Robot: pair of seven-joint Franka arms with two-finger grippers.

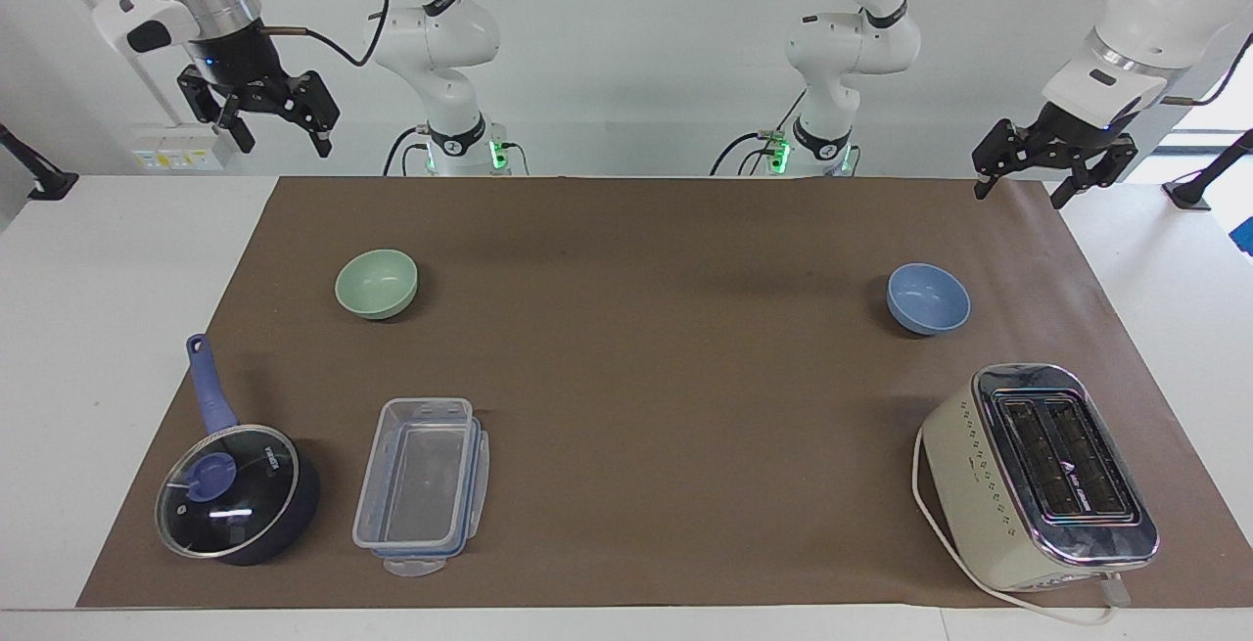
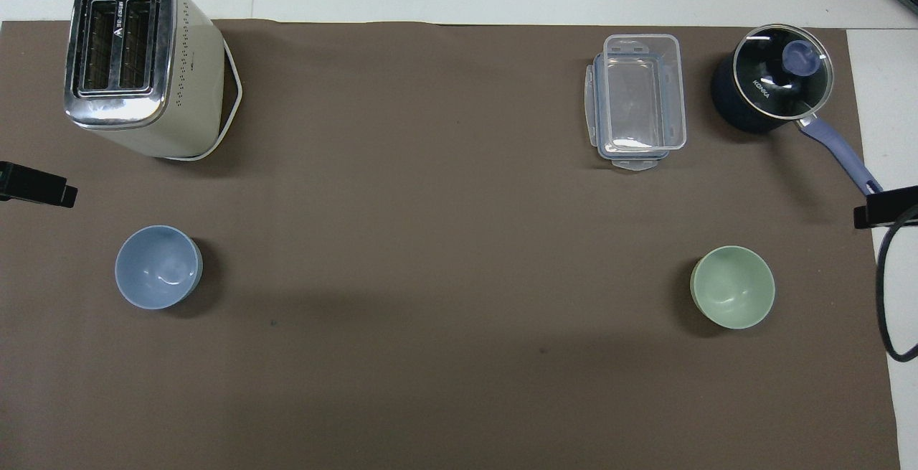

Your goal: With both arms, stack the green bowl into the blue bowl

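— While both arms hang raised at the robots' edge of the brown mat (image 1: pixel 646 377), which moves first?

— Likely the left gripper, fingers spread and holding nothing, up over the mat's corner at the left arm's end. The blue bowl sits on the mat near that end. A good grasp would pinch one wall of the rim, coming straight down.

— And the right gripper?

— Also spread and empty, over the corner at the right arm's end. The green bowl rests upright near it.

— Room to carry?

— The mat's middle between the bowls offers an open path. The saucepan (image 1: pixel 238 492) and clear container (image 1: pixel 421 484) lie farther from the robots than the green bowl; the toaster (image 1: pixel 1043 475) stands farther than the blue bowl.
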